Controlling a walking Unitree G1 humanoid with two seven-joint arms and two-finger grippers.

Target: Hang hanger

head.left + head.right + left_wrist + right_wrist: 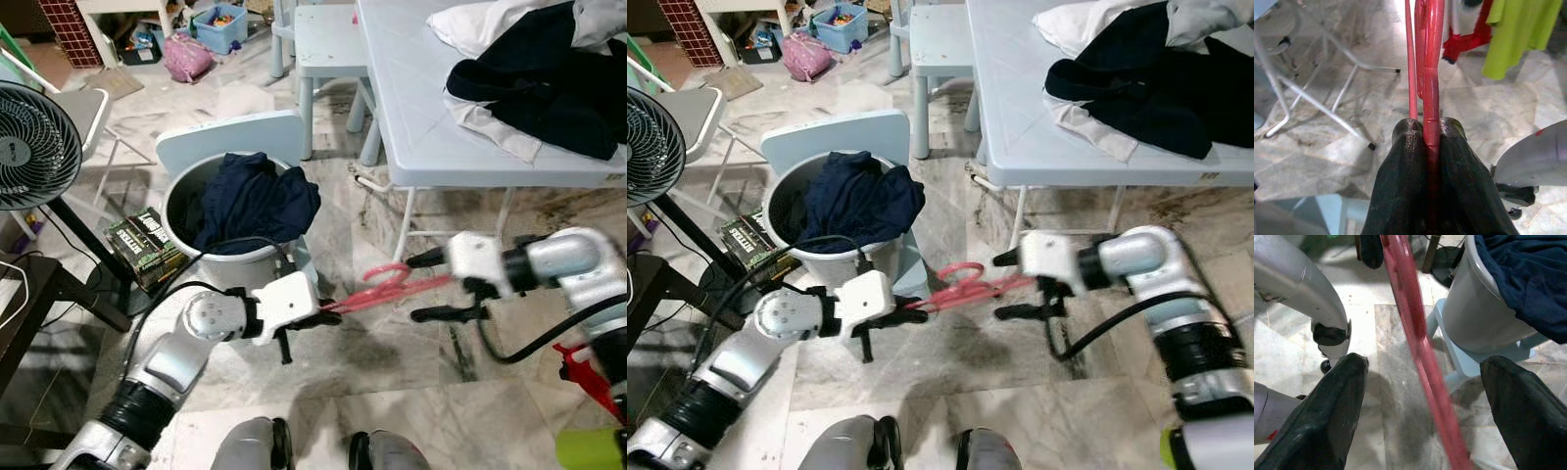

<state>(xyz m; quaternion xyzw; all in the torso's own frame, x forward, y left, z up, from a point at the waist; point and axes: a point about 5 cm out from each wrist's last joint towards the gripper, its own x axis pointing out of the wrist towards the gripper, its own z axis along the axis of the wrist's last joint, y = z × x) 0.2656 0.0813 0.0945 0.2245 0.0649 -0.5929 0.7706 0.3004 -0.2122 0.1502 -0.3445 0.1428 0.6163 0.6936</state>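
1. Two silver arms are reaching toward each other low over the marble floor (392, 362), in front of the round grey laundry bin (230, 257).
2. The left gripper (318, 311) is pinching one end of the thin red plastic hanger (387, 289); in the left wrist view its black fingers (1400, 196) are pressed tight together on the red bar (1431, 98).
3. The hanger is lying roughly level in the air, just right of the bin and below the front edge of the pale blue counter (421, 127), stretching from the left gripper across to the right one.
4. The right gripper (431, 286) is sitting at the hanger's far end with its fingers (1327, 421) spread wide; in the right wrist view the red bar (1420, 347) is running through the gap between them, touching neither.
5. The bin is holding a crumpled dark navy garment (257, 201) and standing on a light blue stool (1464, 357).
6. Up on the counter, past the bin, a heap of black and white clothes (544, 78) is lying.
7. Left of the bin a black standing fan (34, 147) is facing the scene.
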